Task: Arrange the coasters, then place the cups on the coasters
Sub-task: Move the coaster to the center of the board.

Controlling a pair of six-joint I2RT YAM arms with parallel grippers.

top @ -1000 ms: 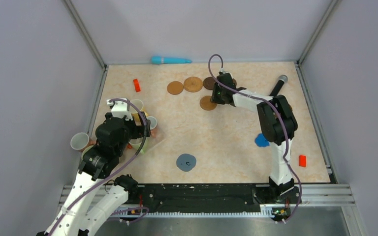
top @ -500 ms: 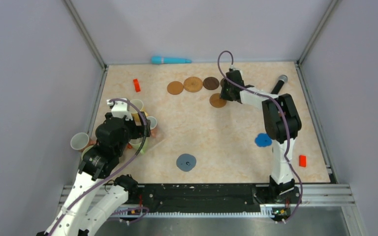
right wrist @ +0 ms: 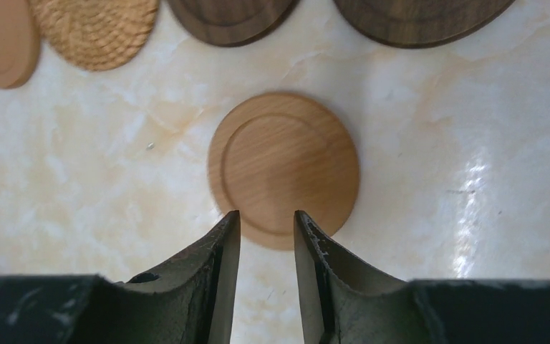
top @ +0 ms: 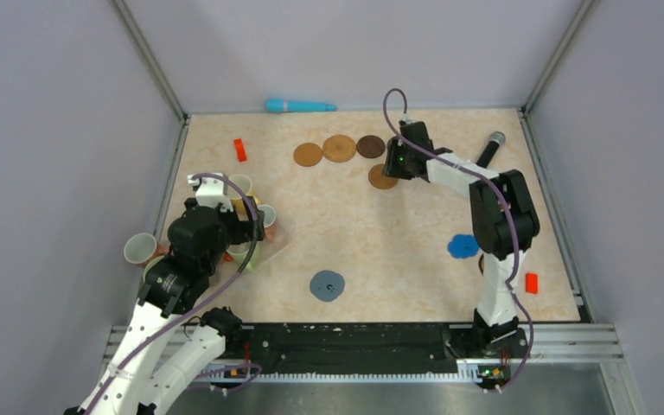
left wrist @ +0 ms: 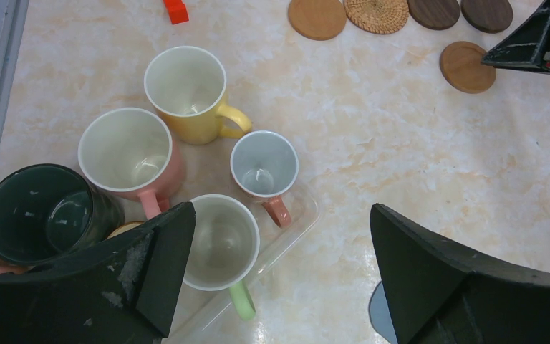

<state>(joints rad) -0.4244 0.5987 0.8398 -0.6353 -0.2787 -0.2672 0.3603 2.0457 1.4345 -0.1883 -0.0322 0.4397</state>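
Coaster (right wrist: 283, 168), tan, newly slid right, near the row of coasters (top: 339, 148); right pincer (right wrist: 266, 213) slightly parted over its rim, gripping nothing, so likely placed. Left pincer (left wrist: 279, 215) wide open, empty, above cups (left wrist: 185, 80).

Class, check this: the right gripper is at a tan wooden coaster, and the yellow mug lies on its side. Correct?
No: the yellow mug stands upright, mouth up, as the left wrist view shows. The right gripper is at the tan coaster.

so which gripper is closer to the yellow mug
Left. The left gripper hangs open above and just beside the yellow mug; the right gripper is far across the table, at the tan coaster.
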